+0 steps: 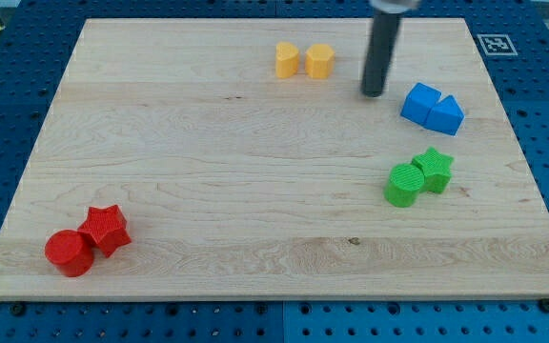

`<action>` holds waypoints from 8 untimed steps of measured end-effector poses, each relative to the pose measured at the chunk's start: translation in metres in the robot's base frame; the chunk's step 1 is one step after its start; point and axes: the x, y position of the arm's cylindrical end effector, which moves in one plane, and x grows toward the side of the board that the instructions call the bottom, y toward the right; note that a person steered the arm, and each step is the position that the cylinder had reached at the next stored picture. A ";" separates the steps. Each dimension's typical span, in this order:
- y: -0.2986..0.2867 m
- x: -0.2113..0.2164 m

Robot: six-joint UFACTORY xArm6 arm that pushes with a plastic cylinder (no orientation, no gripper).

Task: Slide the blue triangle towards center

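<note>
Blue blocks: two; yellow, green, red likewise.

pale wooden board: smooth, matt, visible grain | smooth plastic-looking blue triangle block: matt | dark rod: smooth, slight sheen | blue perforated base: looks like painted metal

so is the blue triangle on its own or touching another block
Touching. The blue triangle sits flush against the blue cube on its left, no gap showing. My tip is just left of the pair, apart from them.
</note>
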 end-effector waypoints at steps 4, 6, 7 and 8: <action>0.083 0.044; 0.040 0.071; 0.039 0.086; 0.033 0.088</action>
